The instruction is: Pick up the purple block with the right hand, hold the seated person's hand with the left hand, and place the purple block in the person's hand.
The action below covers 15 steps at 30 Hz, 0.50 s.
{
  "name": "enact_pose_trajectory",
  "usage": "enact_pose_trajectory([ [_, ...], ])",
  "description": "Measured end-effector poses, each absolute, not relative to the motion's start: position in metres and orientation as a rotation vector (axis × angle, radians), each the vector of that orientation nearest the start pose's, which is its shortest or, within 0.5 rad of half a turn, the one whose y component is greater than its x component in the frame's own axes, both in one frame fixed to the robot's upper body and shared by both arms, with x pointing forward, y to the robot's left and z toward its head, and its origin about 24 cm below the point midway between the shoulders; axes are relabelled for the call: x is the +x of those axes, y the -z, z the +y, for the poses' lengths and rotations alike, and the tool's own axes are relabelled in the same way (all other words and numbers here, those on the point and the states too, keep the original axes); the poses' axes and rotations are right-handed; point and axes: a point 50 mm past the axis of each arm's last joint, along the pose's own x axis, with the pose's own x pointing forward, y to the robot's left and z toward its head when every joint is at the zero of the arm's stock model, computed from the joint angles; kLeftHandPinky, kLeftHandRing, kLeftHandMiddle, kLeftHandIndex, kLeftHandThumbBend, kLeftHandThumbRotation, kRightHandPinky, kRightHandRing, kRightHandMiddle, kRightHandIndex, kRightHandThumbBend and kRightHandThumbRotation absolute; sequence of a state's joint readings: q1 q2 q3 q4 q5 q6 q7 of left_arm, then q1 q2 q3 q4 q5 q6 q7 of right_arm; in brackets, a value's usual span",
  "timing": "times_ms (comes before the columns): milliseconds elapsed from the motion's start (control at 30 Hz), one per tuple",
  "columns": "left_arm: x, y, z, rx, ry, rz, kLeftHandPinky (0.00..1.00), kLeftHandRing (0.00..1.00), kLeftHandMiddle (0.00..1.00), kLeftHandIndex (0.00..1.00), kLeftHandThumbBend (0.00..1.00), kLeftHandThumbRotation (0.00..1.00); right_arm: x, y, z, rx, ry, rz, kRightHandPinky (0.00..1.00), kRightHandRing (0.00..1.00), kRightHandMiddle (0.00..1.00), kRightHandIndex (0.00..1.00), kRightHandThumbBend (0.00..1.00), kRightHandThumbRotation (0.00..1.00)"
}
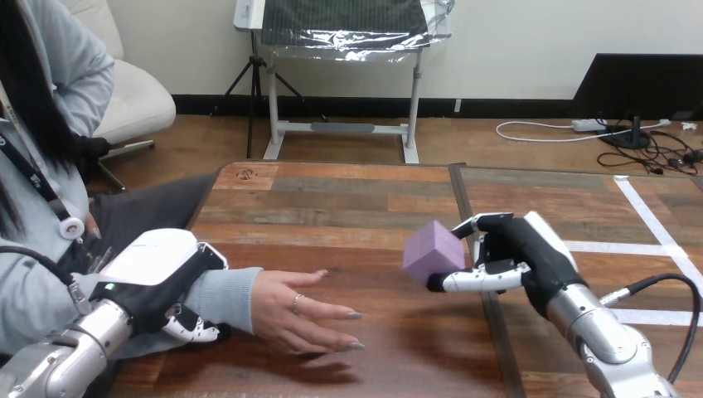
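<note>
My right hand (518,253) holds the purple block (432,251) just above the table's middle, with fingers and thumb pinching the block's right side. At the left, the person's hand (300,311) is just above the wood, palm down, fingers pointing right. My left hand (166,278) sits over the person's wrist (222,298) in its grey sleeve, and its fingers curl down around the sleeve. The block hangs about a hand's width to the right of the person's fingertips, and higher.
The wooden table (356,199) has a dark seam running front to back beneath my right hand. White tape lines (655,224) cross the right part of the tabletop. The person sits at the table's left side.
</note>
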<state>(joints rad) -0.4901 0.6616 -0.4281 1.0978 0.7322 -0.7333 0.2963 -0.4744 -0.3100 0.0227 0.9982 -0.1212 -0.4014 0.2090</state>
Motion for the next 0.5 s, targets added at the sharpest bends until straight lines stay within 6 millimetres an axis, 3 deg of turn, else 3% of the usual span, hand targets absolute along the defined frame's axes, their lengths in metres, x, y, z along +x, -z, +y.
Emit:
enact_pose_trajectory([
  [500, 0.292, -0.0154, 0.2513, 1.294, 0.497, -0.104, 0.21, 0.26, 0.32, 0.31, 0.85, 0.0, 0.3155, 0.0055, -0.201, -0.452, -0.292, 0.196, 0.03, 0.07, 0.1, 0.07, 0.51, 0.0],
])
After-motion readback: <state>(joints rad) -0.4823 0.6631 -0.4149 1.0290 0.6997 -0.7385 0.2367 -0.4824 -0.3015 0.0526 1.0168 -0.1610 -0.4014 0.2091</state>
